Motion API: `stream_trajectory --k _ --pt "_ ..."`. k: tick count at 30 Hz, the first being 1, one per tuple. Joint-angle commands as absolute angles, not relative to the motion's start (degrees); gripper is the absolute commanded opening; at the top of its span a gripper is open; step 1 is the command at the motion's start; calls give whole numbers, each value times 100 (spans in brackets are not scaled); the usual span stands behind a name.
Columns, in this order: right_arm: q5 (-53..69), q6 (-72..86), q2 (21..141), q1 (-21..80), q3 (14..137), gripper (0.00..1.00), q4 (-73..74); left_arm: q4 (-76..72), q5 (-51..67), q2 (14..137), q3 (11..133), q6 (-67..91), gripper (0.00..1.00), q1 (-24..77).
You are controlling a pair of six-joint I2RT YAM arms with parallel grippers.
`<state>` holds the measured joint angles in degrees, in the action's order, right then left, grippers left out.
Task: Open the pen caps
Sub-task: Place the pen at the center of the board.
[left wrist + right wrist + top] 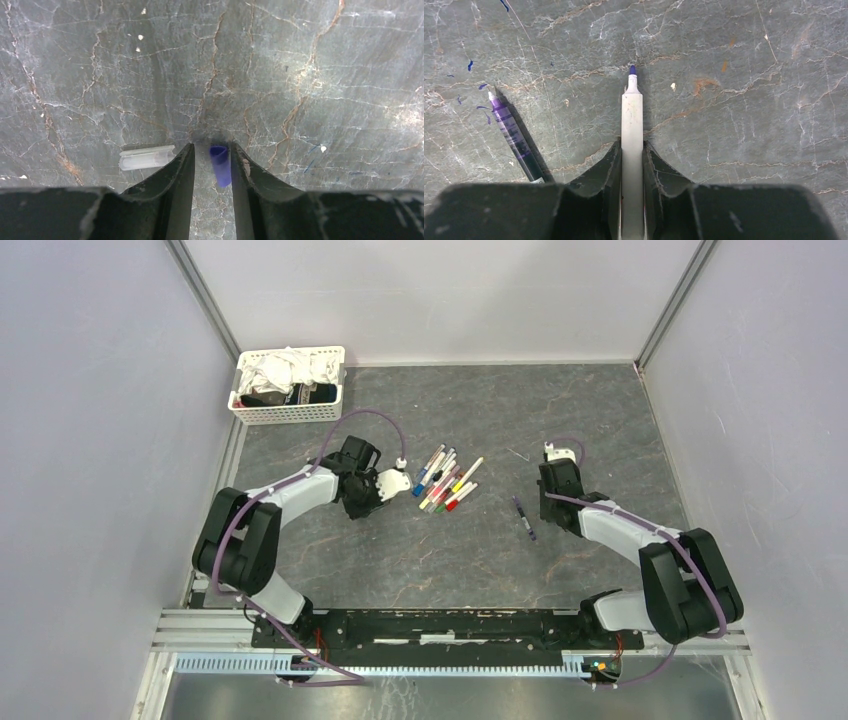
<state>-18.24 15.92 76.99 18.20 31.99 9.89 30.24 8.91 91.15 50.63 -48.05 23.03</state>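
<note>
Even bright overhead light, soft short shadows, wrist views' near edges blurred

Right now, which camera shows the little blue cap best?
The left wrist view: the blue cap sits large between the left gripper fingers. From the top view the gripper hides it. The right wrist view shows only pens, not the cap.

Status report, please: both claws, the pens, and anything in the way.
Left claw partly open around blue cap. Right claw shut on uncapped white pen. Purple pen lies loose beside it; capped pens wait mid-table. Nothing blocking.
</note>
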Motion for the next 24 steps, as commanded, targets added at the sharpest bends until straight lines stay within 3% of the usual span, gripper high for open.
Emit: stream_trajectory --k 1,7,12,14,15,17,18,19,24 --pt "-1879 1698 7792 1794 3111 25 1049 2817 789 9187 5027 -4395 41 2334" --pt "-1779 1751 7552 1796 3120 26 1206 3274 998 8940 5422 -4074 51 2320" --pt "-1703 1732 7457 1798 3223 28 1376 3768 1336 8612 5941 -3796 69 2319" --pt "-1696 1729 7389 1800 3258 28 1437 4020 1457 8500 6215 -3683 72 2297" --pt "-1698 1735 7356 1800 3267 28 1457 4081 1510 8442 6366 -3627 80 2283" --pt "-1705 1740 7275 1801 3316 28 1515 4247 1598 8327 6636 -3527 86 2260" --pt "-1719 1741 7232 1795 3374 28 1564 4342 1630 8271 6769 -3497 96 2224" --pt "-1714 1731 7188 1794 3434 28 1609 4390 1645 8212 6889 -3465 99 2217" --pt "-1598 1736 6943 1797 3846 34 1778 4762 1470 8051 7553 -3202 100 2105"
